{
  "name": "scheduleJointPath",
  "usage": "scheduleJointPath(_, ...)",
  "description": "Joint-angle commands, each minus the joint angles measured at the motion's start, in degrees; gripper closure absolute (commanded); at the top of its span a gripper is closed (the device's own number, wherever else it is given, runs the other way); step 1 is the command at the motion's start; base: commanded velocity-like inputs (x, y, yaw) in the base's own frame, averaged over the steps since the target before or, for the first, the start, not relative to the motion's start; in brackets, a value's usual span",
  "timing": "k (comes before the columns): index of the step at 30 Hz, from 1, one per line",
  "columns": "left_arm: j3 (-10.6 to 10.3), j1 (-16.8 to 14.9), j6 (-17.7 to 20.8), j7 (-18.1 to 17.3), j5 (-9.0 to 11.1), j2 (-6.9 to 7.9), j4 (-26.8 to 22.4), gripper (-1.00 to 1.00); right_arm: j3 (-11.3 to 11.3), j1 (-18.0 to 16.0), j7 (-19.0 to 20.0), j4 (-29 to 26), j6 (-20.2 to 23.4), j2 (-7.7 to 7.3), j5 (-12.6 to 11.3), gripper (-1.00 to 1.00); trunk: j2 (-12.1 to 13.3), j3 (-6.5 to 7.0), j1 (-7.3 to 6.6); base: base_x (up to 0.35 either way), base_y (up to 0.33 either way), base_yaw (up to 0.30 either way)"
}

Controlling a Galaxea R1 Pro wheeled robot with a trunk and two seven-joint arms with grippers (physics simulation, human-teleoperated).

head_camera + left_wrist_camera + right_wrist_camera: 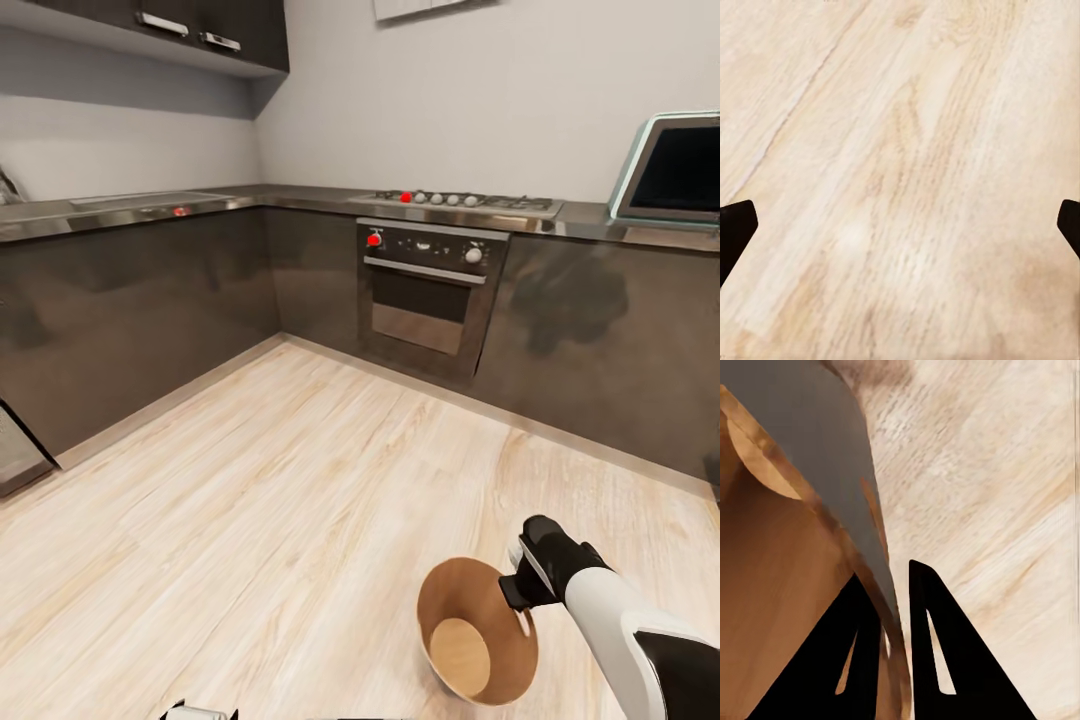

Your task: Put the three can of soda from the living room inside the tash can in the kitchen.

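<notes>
Your trash can [478, 642] sits tilted low in front of you over the pale wood floor [260, 500], its mouth turned up so you see the tan inside and bottom; no soda cans lie in it. Your right gripper [894, 622] pinches its rim, 1 finger inside and 1 on the grey outer wall, the jaws nearly together on the thin edge. That hold is narrow, so a quick swing or turn of the base could let the can pivot or slip free and roll on the floor. Your left gripper [900, 225] is spread wide with nothing between its tips. Count: 1 trash can, 0 soda cans, 1 oven [428, 300], 1 hob [455, 203].
</notes>
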Motion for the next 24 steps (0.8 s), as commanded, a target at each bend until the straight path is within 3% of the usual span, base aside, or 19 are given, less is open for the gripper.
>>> scheduleJointPath(1,0.00,0.00,0.12,0.00,0.00,0.00,0.00,-1.00,0.13,0.00,-0.18,-0.01,-0.20,-0.01,0.75,1.00,0.02,0.23,-0.02,0.000,0.000,0.000)
scheduleJointPath(4,-0.01,-0.08,0.84,0.18,-0.19,-0.02,-0.03,-1.00,0.04,0.07,-0.14,0.13,-1.89,0.21,0.67,1.00,0.06,0.89,-0.10,0.000,0.000,0.000)
scheduleJointPath(24,-0.01,-0.54,2.79,0.23,-0.20,-0.02,0.08,-1.00,-0.45,0.26,0.63,0.11,-1.90,0.10,0.04,1.00,0.32,5.32,-0.62,0.000,0.000,0.000)
